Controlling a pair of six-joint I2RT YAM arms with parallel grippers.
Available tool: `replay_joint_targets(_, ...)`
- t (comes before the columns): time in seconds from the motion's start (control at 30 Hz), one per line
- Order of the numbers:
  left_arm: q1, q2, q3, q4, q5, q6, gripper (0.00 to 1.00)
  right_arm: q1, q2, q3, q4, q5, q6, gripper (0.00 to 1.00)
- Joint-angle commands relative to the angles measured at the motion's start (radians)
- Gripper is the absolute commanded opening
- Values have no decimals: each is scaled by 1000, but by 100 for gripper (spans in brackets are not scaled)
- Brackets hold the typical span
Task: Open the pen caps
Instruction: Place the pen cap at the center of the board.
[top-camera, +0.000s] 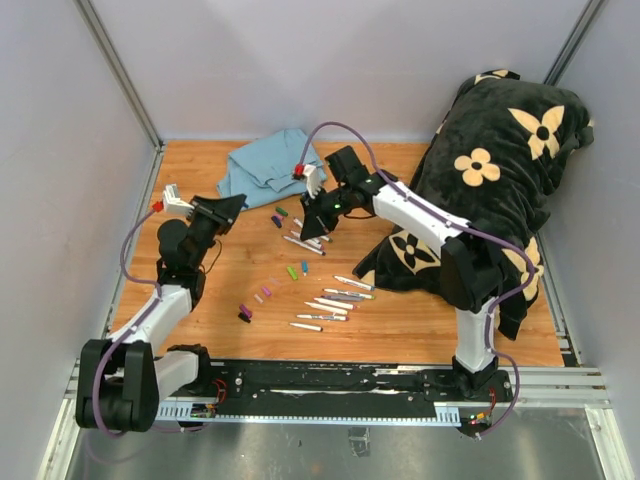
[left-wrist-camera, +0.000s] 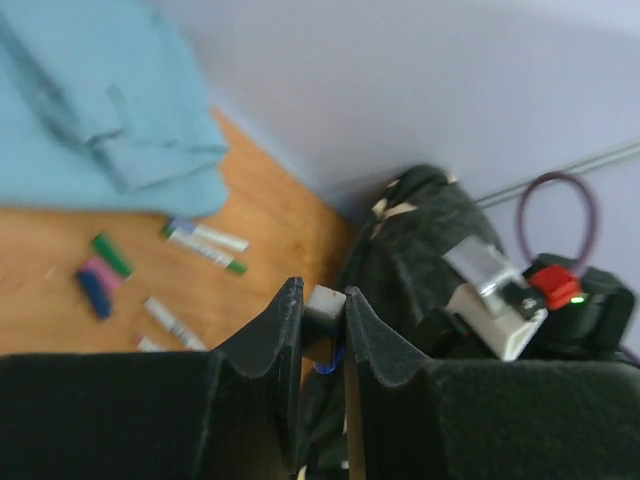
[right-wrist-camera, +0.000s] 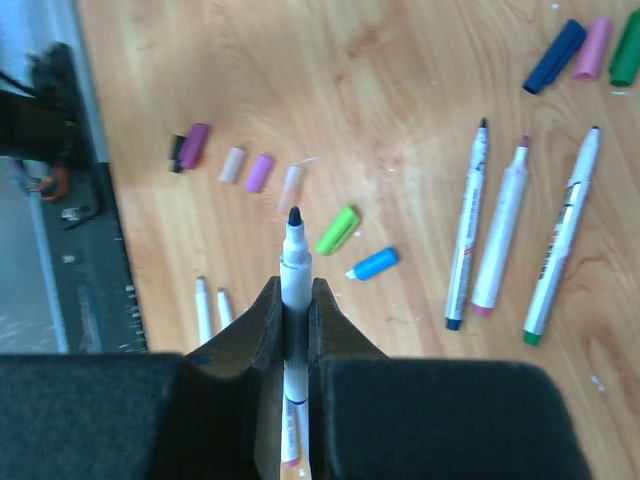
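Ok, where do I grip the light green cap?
Probably grip the light green cap at mid-length, from straight above, jaws across its width: it lies flat, slanted, both long sides bare; the blue cap is near its lower end only.

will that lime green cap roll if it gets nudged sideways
Probably: the lime green cap is a short smooth cylinder lying on its side on the wooden table, so it should roll. It looks like small plastic, likely light and easily flicked away.
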Motion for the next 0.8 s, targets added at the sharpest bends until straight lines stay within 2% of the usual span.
replay_joint_targets(0.0,2,-82,-82,-373,-79,24,0,95,96,91,-101,283,-125,4)
replay_joint_targets(0.13,2,-100,-98,-574,-142,4,0,145,184,188,-161,394,-161,6)
replay_joint_targets(0.23,2,-107,-103,-653,-198,-2,0,169,245,244,-184,451,-167,8)
replay_joint_targets(0.4,2,-131,-133,-659,-214,-8,0,207,330,356,-224,589,-184,13)
replay_joint_targets(0.6,2,-169,-158,-658,-217,-3,0,234,400,402,-220,756,-158,13)
replay_joint_targets(0.77,2,-197,-168,-664,-221,0,0,241,454,414,-215,775,-133,13)
